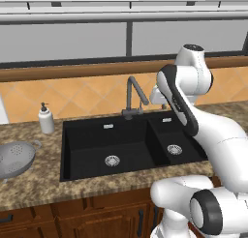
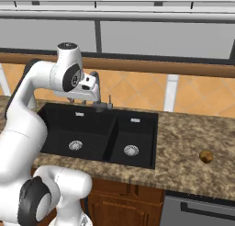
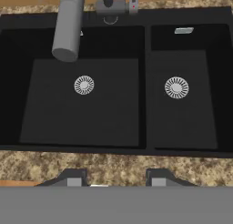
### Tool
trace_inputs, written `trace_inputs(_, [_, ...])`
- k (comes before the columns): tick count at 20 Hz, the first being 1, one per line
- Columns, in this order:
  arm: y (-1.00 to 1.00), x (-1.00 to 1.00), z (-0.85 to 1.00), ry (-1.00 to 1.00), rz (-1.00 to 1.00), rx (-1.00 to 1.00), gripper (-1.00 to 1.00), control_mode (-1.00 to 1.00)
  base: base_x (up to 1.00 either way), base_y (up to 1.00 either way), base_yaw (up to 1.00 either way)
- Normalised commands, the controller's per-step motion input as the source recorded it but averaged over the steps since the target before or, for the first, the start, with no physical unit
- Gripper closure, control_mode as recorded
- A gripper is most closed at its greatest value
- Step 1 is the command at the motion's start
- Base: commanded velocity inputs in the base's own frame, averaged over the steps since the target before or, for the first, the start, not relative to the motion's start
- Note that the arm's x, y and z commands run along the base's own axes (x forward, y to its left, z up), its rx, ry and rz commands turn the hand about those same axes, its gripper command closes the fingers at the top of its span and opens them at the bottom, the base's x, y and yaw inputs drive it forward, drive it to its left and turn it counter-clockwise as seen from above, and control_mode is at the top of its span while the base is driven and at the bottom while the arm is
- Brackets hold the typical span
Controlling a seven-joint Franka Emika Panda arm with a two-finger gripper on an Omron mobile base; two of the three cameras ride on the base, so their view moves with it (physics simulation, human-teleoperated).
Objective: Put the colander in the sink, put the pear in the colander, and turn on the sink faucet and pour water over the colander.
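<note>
the colander (image 1: pixel 16 158) sits on the granite counter (image 1: pixel 43 179) well left of the sink (image 1: pixel 87 150), near the white soap dispenser (image 1: pixel 46 119). the pear (image 2: pixel 206 156) lies on the counter far right of the sink. the sink faucet (image 1: pixel 133 94) stands behind the wide basin. the gripper (image 3: pixel 116 177) hangs above the sink's front edge, jaws apart, holding nothing.
</note>
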Motion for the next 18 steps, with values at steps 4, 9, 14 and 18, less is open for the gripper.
trace_inputs(4, [0.0, -0.27, 0.0, -0.09, 0.0, 0.0, -1.0, -1.0, 0.0, 0.0, 0.0])
trace_inputs(9, [0.1, -0.83, 0.0, -0.13, 0.0, 0.0, -1.0, -1.0, 0.0, 0.0, 0.0])
trace_inputs(14, [0.65, -0.68, -0.01, -0.04, 0.0, 0.03, -1.0, -1.0, 0.0, 0.0, 0.0])
trace_inputs(18, [0.94, -0.26, -0.03, 0.0, 0.0, 0.03, -1.0, -1.0, 0.0, 0.0, 0.0])
